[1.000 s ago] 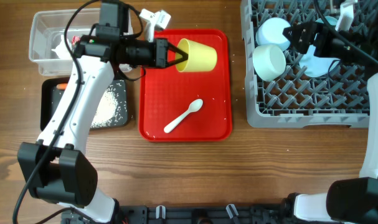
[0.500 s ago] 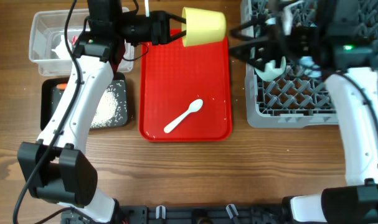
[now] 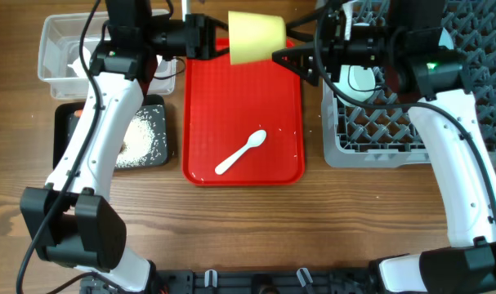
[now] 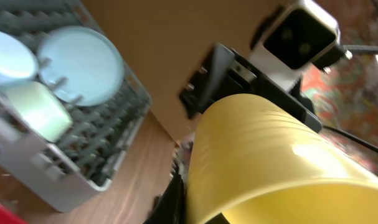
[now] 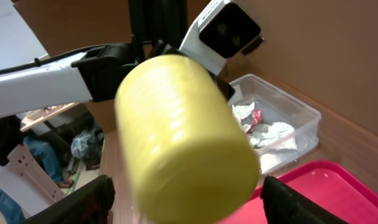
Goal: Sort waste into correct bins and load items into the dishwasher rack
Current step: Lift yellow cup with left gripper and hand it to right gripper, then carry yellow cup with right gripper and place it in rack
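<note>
**Cup held over the red tray's far edge, between both arms**

On the red tray (image 3: pixel 203 122), in its nearer half, the white spoon (image 3: pixel 241 153) lies diagonally, alone. Just left of the tray sits the black tray (image 3: pixel 68 122), with white rice (image 3: pixel 141 139) spread across it and a bit of orange carrot (image 3: pixel 82 113) at its far left. Right of the tray stands the grey rack (image 3: pixel 411 139), which holds the light blue plate (image 4: pixel 83 65) and two bowls (image 4: pixel 33 109). Beyond the tray's far left corner is the clear tub (image 3: pixel 55 33), with crumpled napkins (image 5: pixel 273 134) and the red wrapper (image 5: pixel 257 117) inside.

Over the tray's far edge, the yellow cup (image 3: pixel 257 37) lies on its side in the air. The left gripper (image 3: pixel 223 46) is clamped on its wider end. The right gripper (image 3: pixel 290 45) is spread wide. Its fingers (image 5: pixel 83 202) stand either side of the cup's narrow end, and contact cannot be told.
</note>
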